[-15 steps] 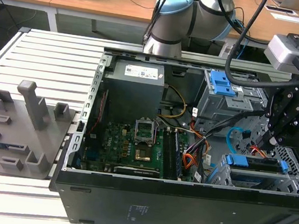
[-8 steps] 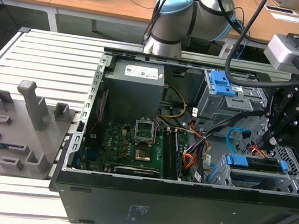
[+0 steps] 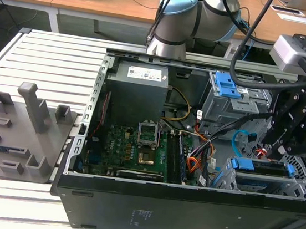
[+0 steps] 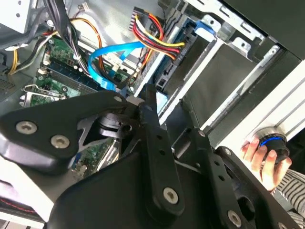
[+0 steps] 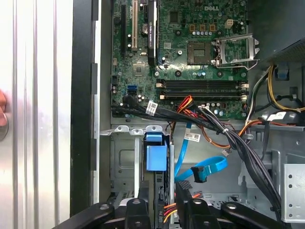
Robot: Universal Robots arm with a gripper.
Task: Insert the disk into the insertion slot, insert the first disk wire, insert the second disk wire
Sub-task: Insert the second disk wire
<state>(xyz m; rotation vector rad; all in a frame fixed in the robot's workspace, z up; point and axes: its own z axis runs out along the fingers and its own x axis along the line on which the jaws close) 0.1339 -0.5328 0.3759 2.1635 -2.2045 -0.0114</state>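
Just above the slot (image 5: 121, 160) hangs the one pincer (image 5: 163, 188), its two fingers (image 5: 143, 200) apart and clamped on nothing that shows. Between them runs the edge of the one disk (image 5: 156, 156), seated in the slot with its blue carrier tab out. Two wires lie close by. The first wire (image 5: 167, 212), a red, orange and yellow bundle, passes between the fingers; in the second wrist view its dark plug sits at the disk's end, though I cannot tell whether it is fully home. The second wire (image 5: 209, 166), one light-blue loop, lies just beside a finger with its dark plug hanging loose. Further out are one motherboard (image 5: 190, 28), one taller cage (image 3: 226, 87) with a blue latch, and the case (image 3: 185, 213) on the slatted desk (image 3: 53, 63). One hand (image 4: 259, 160) grips a blue-ringed knob beside the case. Most of the disk is hidden inside the slot, and in the exterior view the fingertips are hard to make out.
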